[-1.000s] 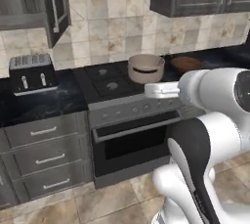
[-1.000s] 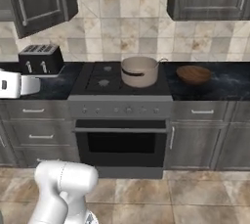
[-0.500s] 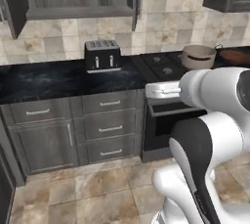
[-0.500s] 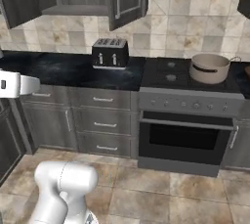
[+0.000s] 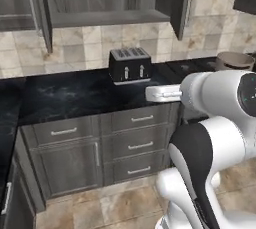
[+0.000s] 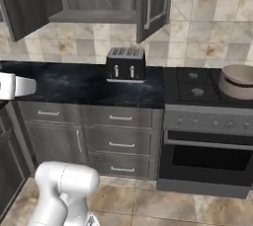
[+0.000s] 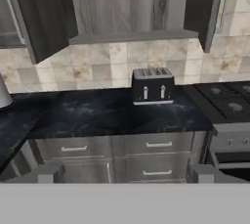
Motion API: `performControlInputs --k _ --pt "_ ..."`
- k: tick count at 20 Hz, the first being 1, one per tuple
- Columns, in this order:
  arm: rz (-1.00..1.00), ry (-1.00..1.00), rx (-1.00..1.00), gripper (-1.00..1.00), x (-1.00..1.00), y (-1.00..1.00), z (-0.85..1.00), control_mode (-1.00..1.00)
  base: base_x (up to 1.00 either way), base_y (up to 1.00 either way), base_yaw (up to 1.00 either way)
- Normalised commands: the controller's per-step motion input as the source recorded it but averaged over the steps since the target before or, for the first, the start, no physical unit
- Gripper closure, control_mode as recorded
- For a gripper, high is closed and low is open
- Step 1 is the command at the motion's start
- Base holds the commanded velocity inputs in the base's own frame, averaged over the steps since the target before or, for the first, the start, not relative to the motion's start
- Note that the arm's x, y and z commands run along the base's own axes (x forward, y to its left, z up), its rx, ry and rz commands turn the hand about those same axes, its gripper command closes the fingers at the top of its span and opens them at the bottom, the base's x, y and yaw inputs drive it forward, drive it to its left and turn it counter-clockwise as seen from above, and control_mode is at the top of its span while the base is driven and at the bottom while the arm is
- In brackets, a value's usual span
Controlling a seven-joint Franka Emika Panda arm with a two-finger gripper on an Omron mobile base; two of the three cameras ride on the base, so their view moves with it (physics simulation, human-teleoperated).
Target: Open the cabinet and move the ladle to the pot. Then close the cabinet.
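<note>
Above the black tabletop (image 6: 74, 84) I see the cabinet (image 7: 127, 17) with both doors swung out, its long axis running sideways along the wall, pale wood shelf facing me. Below it a toaster (image 5: 130, 64) stands. Off right, the pot (image 6: 238, 81) sits upright on the stove (image 6: 197, 87). My jaws (image 7: 127, 173) stand wide apart, holding nothing.
</note>
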Motion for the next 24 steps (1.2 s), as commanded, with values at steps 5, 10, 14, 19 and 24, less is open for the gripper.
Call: performControlInputs --k 5,10,14,19,24 --pt "0.0 0.0 0.0 -1.0 0.0 0.0 0.0 1.0 0.93 0.0 -0.06" --pt "0.0 0.0 0.0 -1.0 0.0 0.0 0.0 1.0 1.0 0.25 0.05" --pt "0.0 0.0 0.0 -1.0 0.0 0.0 0.0 1.0 1.0 0.04 0.08" --pt "0.0 0.0 0.0 -1.0 0.0 0.0 0.0 1.0 1.0 0.0 0.09" --pt "0.0 0.0 0.0 -1.0 0.0 0.0 0.0 1.0 0.63 -0.23 0.13"
